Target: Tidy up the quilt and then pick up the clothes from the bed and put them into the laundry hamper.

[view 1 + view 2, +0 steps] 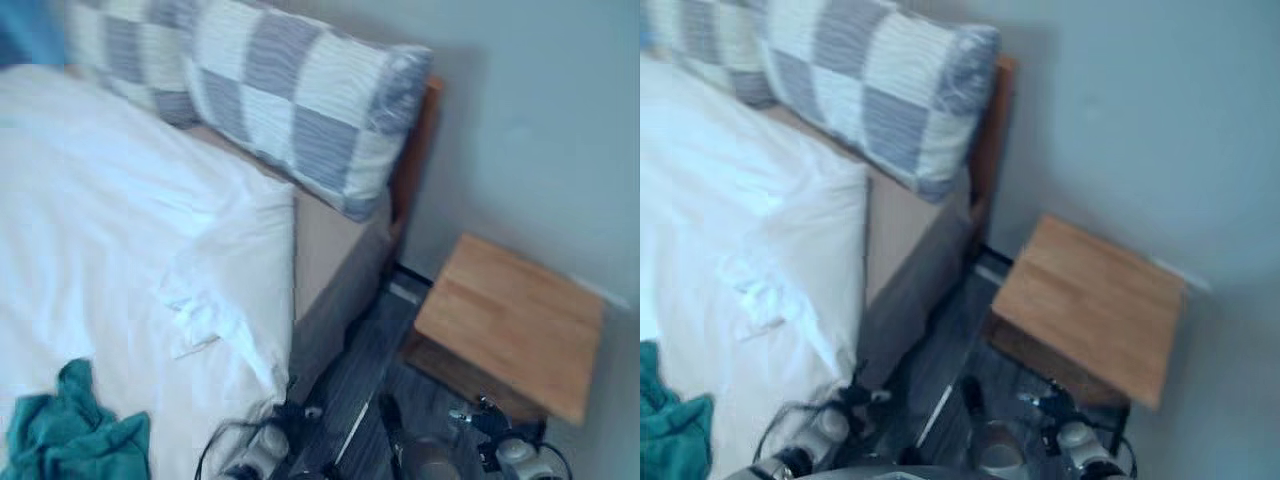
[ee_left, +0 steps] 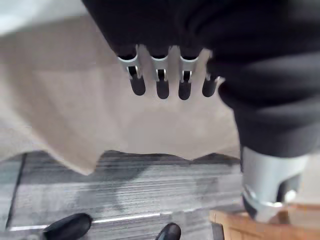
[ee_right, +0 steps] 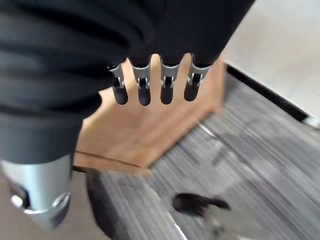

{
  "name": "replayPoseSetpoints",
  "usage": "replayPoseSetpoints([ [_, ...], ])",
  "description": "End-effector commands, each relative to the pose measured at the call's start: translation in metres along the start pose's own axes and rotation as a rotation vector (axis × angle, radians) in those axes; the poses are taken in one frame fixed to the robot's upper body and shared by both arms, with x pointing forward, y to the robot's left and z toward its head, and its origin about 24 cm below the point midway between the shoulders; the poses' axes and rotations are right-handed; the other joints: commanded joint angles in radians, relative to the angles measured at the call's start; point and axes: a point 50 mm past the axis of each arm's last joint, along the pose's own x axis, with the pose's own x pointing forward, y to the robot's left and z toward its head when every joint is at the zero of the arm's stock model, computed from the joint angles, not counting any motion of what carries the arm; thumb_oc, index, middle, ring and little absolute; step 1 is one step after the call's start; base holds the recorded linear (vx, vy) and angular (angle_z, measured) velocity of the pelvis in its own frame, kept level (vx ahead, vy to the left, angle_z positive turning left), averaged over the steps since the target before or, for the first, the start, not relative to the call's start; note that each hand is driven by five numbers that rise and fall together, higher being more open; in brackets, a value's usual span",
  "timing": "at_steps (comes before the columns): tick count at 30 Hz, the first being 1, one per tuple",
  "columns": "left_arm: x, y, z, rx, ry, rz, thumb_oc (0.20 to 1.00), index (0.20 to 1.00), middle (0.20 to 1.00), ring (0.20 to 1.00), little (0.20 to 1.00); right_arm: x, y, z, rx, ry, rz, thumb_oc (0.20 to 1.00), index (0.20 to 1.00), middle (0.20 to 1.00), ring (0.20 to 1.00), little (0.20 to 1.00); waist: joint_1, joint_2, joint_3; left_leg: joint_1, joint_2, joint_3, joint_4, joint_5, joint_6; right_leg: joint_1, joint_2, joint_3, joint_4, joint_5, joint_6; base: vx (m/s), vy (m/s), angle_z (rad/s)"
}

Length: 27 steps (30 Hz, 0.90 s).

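The white quilt (image 1: 110,230) is lying rumpled across the bed (image 1: 330,250), its corner drooping over the edge, so tidying looks unfinished. Teal clothes (image 1: 70,430) are sitting on it at seven o'clock. The left hand (image 2: 160,75) and right hand (image 3: 150,80) are hanging down, fingers relaxed, holding nothing. No writing is showing.

soft daylight — overall motion blur

text: none legible | pillows (image 1: 300,100): checks only | views perhaps too soft for print
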Motion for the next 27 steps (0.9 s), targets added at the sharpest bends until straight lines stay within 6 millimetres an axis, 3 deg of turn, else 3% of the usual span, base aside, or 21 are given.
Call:
replayPoseSetpoints([
  [1, 0.000, 0.030, -0.013, -0.011, 0.033, 0.105, 1.000, 1.000, 1.000, 1.000, 1.000, 0.005, -0.024, 0.052, -0.003, -0.222, -0.069, 1.000, 1.000, 1.000, 1.000, 1.000, 0.020, -0.020, -0.002, -0.049, 0.050, 0.044, -0.021, 0.030, 0.004, 0.058, -0.075, 0.030, -0.005, -0.135, 0.158, 0.06, -0.291, 1.19],
  [2, -0.001, 0.031, -0.021, -0.031, 0.065, 0.112, 1.000, 1.000, 1.000, 1.000, 1.000, 0.001, -0.043, 0.077, 0.015, -0.341, -0.135, 1.000, 1.000, 1.000, 1.000, 1.000, 0.000, -0.028, 0.004, -0.104, 0.083, 0.206, 0.008, 0.055, -0.002, 0.088, -0.100, -0.055, -0.005, -0.158, 0.153, -0.01, -0.175, 0.84],
  [3, -0.001, 0.031, -0.021, -0.031, 0.065, 0.112, 1.000, 1.000, 1.000, 1.000, 1.000, 0.001, -0.043, 0.077, 0.015, -0.341, -0.135, 1.000, 1.000, 1.000, 1.000, 1.000, -0.001, -0.029, 0.001, -0.107, 0.082, 0.206, 0.007, 0.057, -0.002, 0.085, -0.101, -0.056, -0.005, -0.157, 0.153, -0.10, -0.157, 1.29],
  [5, -0.002, 0.039, -0.026, -0.029, 0.081, 0.129, 1.000, 1.000, 1.000, 1.000, 1.000, -0.005, -0.062, 0.104, 0.010, -0.455, -0.199, 1.000, 1.000, 1.000, 1.000, 1.000, -0.036, -0.043, 0.000, -0.117, 0.137, 0.490, 0.050, 0.046, 0.003, 0.103, -0.112, -0.149, -0.005, -0.177, 0.147, -0.11, -0.138, 1.82],
  [6, -0.003, 0.042, -0.029, -0.030, 0.090, 0.137, 1.000, 1.000, 1.000, 1.000, 1.000, -0.010, -0.071, 0.117, 0.007, -0.516, -0.225, 1.000, 1.000, 1.000, 1.000, 1.000, -0.050, -0.047, -0.004, -0.115, 0.149, 0.578, 0.079, 0.032, 0.004, 0.110, -0.110, -0.180, -0.005, -0.184, 0.140, -0.07, -0.105, 1.52],
  [7, -0.003, 0.042, -0.029, -0.030, 0.090, 0.137, 1.000, 1.000, 1.000, 1.000, 1.000, -0.010, -0.071, 0.118, 0.008, -0.516, -0.225, 1.000, 1.000, 1.000, 1.000, 1.000, -0.049, -0.048, -0.006, -0.119, 0.150, 0.579, 0.079, 0.035, 0.004, 0.106, -0.109, -0.179, -0.005, -0.182, 0.139, 0.06, -0.096, 0.82],
  [8, -0.006, 0.042, -0.038, -0.020, 0.118, 0.128, 1.000, 1.000, 1.000, 1.000, 1.000, -0.019, -0.095, 0.128, -0.004, -0.579, -0.306, 1.000, 1.000, 1.000, 1.000, 1.000, -0.069, -0.043, -0.023, -0.100, 0.189, 0.723, 0.079, 0.039, -0.016, 0.146, -0.103, -0.277, -0.005, -0.221, 0.143, 0.13, -0.022, 0.82],
  [9, -0.011, 0.041, -0.052, -0.030, 0.156, 0.121, 1.000, 1.000, 1.000, 1.000, 1.000, -0.031, -0.108, 0.150, -0.043, -0.679, -0.342, 1.000, 1.000, 1.000, 1.000, 1.000, -0.069, -0.039, -0.042, -0.074, 0.171, 0.727, 0.001, 0.046, -0.023, 0.158, -0.102, -0.316, -0.005, -0.209, 0.148, 0.14, -0.016, 1.09],
  [10, -0.011, 0.041, -0.052, -0.030, 0.157, 0.120, 1.000, 1.000, 1.000, 1.000, 1.000, -0.031, -0.108, 0.150, -0.044, -0.678, -0.342, 1.000, 1.000, 1.000, 1.000, 1.000, -0.072, -0.039, -0.043, -0.072, 0.168, 0.725, -0.005, 0.049, -0.022, 0.159, -0.103, -0.318, -0.005, -0.209, 0.149, 0.09, 0.028, 1.73],
  [12, -0.014, 0.046, -0.062, -0.011, 0.189, 0.114, 1.000, 1.000, 1.000, 1.000, 1.000, -0.044, -0.131, 0.166, -0.085, -0.754, -0.426, 1.000, 1.000, 1.000, 1.000, 1.000, -0.061, -0.059, -0.054, -0.066, 0.156, 0.690, -0.065, 0.069, -0.012, 0.152, -0.113, -0.364, 0.042, -0.203, 0.151, 0.02, 0.005, 1.43],
  [15, -0.016, 0.054, -0.069, -0.008, 0.214, 0.131, 1.000, 1.000, 1.000, 1.000, 1.000, -0.052, -0.136, 0.182, -0.116, -0.819, -0.449, 1.000, 1.000, 1.000, 1.000, 1.000, -0.058, -0.060, -0.053, -0.044, 0.137, 0.670, -0.127, 0.075, 0.005, 0.107, -0.115, -0.361, 0.141, -0.215, 0.165, 0.00, 0.045, 0.86],
  [17, -0.017, 0.066, -0.070, -0.005, 0.218, 0.164, 1.000, 1.000, 1.000, 1.000, 1.000, -0.058, -0.136, 0.199, -0.125, -0.877, -0.465, 1.000, 1.000, 1.000, 1.000, 1.000, -0.065, -0.061, -0.032, -0.063, 0.135, 0.656, -0.149, 0.103, 0.018, 0.019, -0.113, -0.303, 0.243, -0.196, 0.193, -0.13, 0.011, 0.81],
  [19, -0.016, 0.077, -0.070, 0.020, 0.218, 0.187, 1.000, 1.000, 1.000, 1.000, 1.000, -0.063, -0.133, 0.210, -0.126, -0.918, -0.465, 1.000, 1.000, 1.000, 1.000, 1.000, -0.089, -0.050, -0.025, -0.073, 0.138, 0.613, -0.161, 0.103, 0.014, -0.016, -0.071, -0.152, 0.223, -0.222, 0.193, -0.04, -0.002, 0.91],
  [20, -0.015, 0.087, -0.066, 0.033, 0.204, 0.206, 1.000, 1.000, 1.000, 1.000, 1.000, -0.067, -0.132, 0.216, -0.133, -0.945, -0.456, 1.000, 1.000, 1.000, 1.000, 1.000, -0.100, -0.041, -0.019, -0.081, 0.133, 0.570, -0.161, 0.104, 0.010, -0.024, -0.062, -0.044, 0.157, -0.224, 0.176, 0.05, -0.012, 1.03],
  [23, -0.013, 0.097, -0.060, 0.044, 0.189, 0.231, 1.000, 1.000, 1.000, 1.000, 1.000, -0.070, -0.130, 0.225, -0.133, -0.967, -0.450, 1.000, 1.000, 1.000, 1.000, 1.000, -0.095, -0.038, -0.020, -0.085, 0.125, 0.536, -0.161, 0.106, 0.007, -0.031, -0.062, -0.001, 0.120, -0.214, 0.168, 0.10, -0.060, 1.00],
  [27, -0.006, 0.110, -0.038, 0.024, 0.129, 0.275, 1.000, 1.000, 1.000, 1.000, 1.000, -0.072, -0.106, 0.256, -0.143, -1.040, -0.372, 1.000, 1.000, 1.000, 1.000, 1.000, -0.067, -0.026, 0.001, -0.098, 0.118, 0.524, -0.161, 0.125, -0.001, -0.008, -0.084, -0.039, 0.052, -0.189, 0.154, 0.05, -0.102, 0.45],
])
